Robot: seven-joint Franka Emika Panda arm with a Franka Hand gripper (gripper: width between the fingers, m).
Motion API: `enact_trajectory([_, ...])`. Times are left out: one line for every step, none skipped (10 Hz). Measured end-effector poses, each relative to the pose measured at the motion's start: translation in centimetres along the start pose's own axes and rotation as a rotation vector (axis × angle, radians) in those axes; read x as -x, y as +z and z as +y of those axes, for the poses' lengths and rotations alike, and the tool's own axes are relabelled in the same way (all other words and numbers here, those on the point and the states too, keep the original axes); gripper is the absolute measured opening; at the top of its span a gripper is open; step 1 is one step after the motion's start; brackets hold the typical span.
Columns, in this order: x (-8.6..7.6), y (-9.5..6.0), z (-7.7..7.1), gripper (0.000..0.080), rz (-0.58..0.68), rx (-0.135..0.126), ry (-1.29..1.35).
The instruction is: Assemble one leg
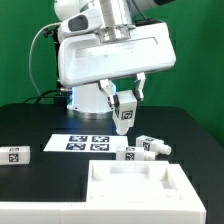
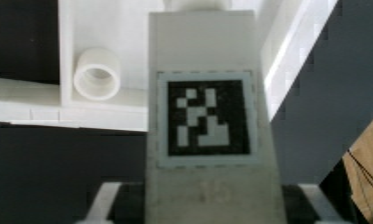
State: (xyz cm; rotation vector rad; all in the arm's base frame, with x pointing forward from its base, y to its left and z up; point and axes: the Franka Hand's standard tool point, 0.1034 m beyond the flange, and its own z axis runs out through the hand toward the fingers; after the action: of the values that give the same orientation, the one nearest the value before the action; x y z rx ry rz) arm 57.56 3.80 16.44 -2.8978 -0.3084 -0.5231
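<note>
"White plastic, that leg (image 1: 124,122) — where is it now?"

"Pinched upright in the hand (image 1: 123,103), off the counter (image 1: 28,125), hanging above the marker board (image 1: 85,142). The fingers press on its upper part, and the tagged lower part hangs free."

"How will it handle?"

"Stiff and light, I judge, but smooth, so it could slip or twist in a weak grip. The flat sides suit the pads best, not the narrow stub."

"And the others?"

"Two legs (image 1: 142,148) lie near the panel (image 1: 140,188), and a third leg (image 1: 15,154) lies well apart on the exterior view's left. The wrist view is blurred. The round opening (image 2: 94,82) beside the held leg may be a socket — I can't be sure."
</note>
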Motion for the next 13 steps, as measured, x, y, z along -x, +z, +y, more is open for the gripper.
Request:
enact_trajectory([0.2, 0.5, 0.4, 0.0285, 0.008, 0.000, -0.003])
enact_trajectory([0.0, 1.4, 0.6, 0.0285, 0.012, 0.001, 0.006])
enact_trajectory([-0.3, 2.8, 0.5, 0.0285, 0.026, 0.010, 0.023])
enact_trajectory([-0.7, 4.2, 0.2, 0.0285, 0.037, 0.015, 0.051])
enact_trajectory([-1.9, 4.4, -0.5, 0.0285, 0.061, 0.016, 0.092])
enact_trajectory([-3.0, 3.8, -0.4, 0.0285, 0.105, 0.043, 0.098])
enact_trajectory([-2.7, 4.0, -0.2, 0.0285, 0.101, 0.047, 0.097])
enact_trajectory([-2.8, 3.9, 0.2, 0.0285, 0.117, 0.068, 0.084])
enact_trajectory([-2.9, 3.6, 1.8, 0.0285, 0.177, 0.146, 0.052])
enact_trajectory([-2.6, 3.1, 3.8, 0.0285, 0.251, 0.248, 0.010])
enact_trajectory([-2.0, 3.1, 4.9, 0.0285, 0.322, 0.303, -0.043])
enact_trajectory([-0.2, 5.4, 3.8, 0.0285, 0.288, 0.206, -0.062])
enact_trajectory([0.6, 6.1, 3.4, 0.0285, 0.276, 0.154, -0.059])
